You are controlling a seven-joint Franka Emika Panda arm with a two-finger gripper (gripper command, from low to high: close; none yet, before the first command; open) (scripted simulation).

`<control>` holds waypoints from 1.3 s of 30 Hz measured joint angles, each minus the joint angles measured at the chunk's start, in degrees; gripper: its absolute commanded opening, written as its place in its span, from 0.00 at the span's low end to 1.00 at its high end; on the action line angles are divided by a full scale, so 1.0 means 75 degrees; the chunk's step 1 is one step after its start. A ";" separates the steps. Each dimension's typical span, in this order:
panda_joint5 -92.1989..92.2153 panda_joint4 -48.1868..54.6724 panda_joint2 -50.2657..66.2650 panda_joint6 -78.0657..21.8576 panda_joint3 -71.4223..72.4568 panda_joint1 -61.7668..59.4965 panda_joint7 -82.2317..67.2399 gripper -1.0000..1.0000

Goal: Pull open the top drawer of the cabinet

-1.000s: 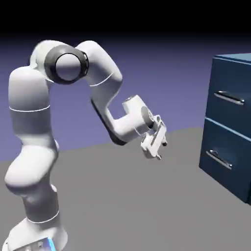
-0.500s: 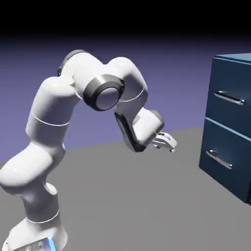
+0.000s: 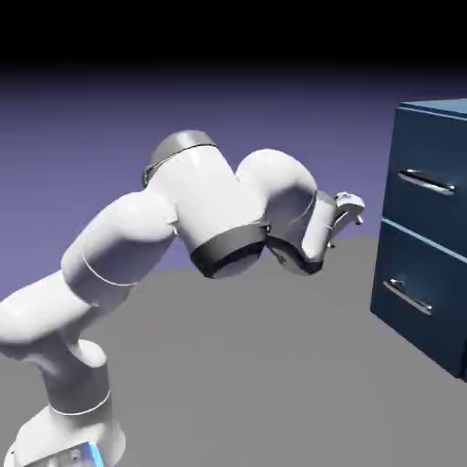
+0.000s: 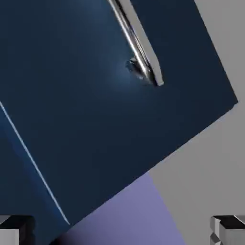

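Far right of the exterior view: dark navy cabinet, upright on the grey table, cut off by the picture edge. Top drawer shut flush, flat front facing left toward the arm. Silver bar handle lying level across that front, long axis horizontal, slanting slightly down to the right, toward the camera. Identical lower drawer directly beneath, also shut, its own bar handle parallel to the upper one.

White arm bent low and stretched rightward. Gripper level with the top drawer, near its front but clearly apart, touching nothing. Fingers spread wide, empty; both grey fingertips at the bottom corners of the hand view, well separated. Open air only between gripper and drawer front; nothing in the way.

Hand view rolled: navy drawer front filling most of the picture, one end of a silver handle running diagonally near the top, a thin pale seam slanting at left.

Compared with a second earlier: arm swung over and forward, gripper raised from low over the table up to top-drawer height and much nearer the cabinet. Both drawers unchanged.
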 measured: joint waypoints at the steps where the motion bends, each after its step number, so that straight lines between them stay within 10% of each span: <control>1: -0.0326 0.0113 0.0191 -0.0062 0.0180 -0.0135 -0.0332 0.50; 16: -0.2690 0.2604 0.1937 0.0027 0.0998 0.0051 -0.3186 0.50; 17: -0.2688 0.2686 0.1954 0.0054 0.0973 0.0109 -0.3206 0.00; 19: -0.2688 0.2687 0.1954 0.0054 0.0973 0.0109 -0.3206 0.00; 39: -0.2487 -0.2848 0.1508 -0.1558 0.3340 -0.4258 -0.2419 0.00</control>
